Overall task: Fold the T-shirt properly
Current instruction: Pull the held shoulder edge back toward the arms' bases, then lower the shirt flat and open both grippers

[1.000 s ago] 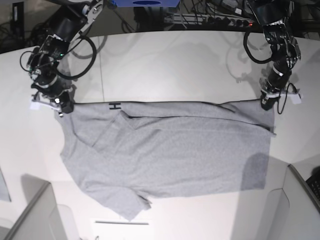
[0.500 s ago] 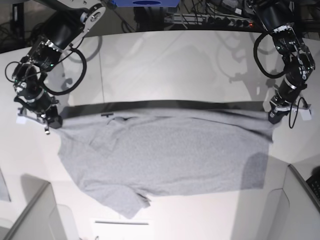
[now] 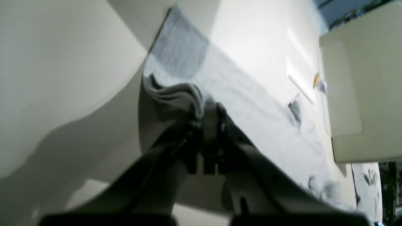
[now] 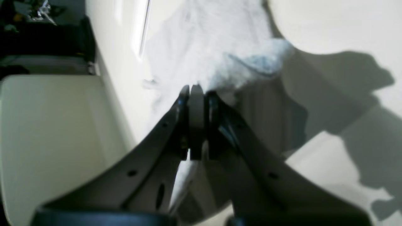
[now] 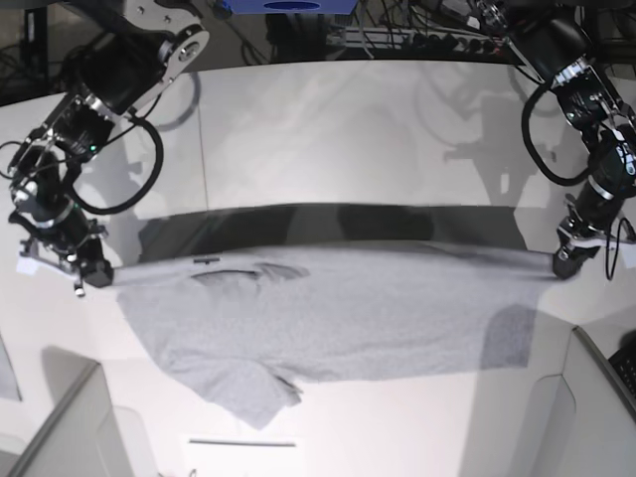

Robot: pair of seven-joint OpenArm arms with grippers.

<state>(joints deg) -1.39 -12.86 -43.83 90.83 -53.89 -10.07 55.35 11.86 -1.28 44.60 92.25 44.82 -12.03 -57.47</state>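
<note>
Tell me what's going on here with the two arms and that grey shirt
A two-armed robot is partway through folding a grey T-shirt on a white table. The right tool and the left tool are each shut on a far corner of the shirt, one at either end. Between them the far edge is lifted and stretched taut above the table, throwing a dark shadow behind it, while the near part, with one sleeve, lies on the surface.

A pale table [image 5: 328,129] carries the grey T-shirt [image 5: 338,318], spread across its near half.
</note>
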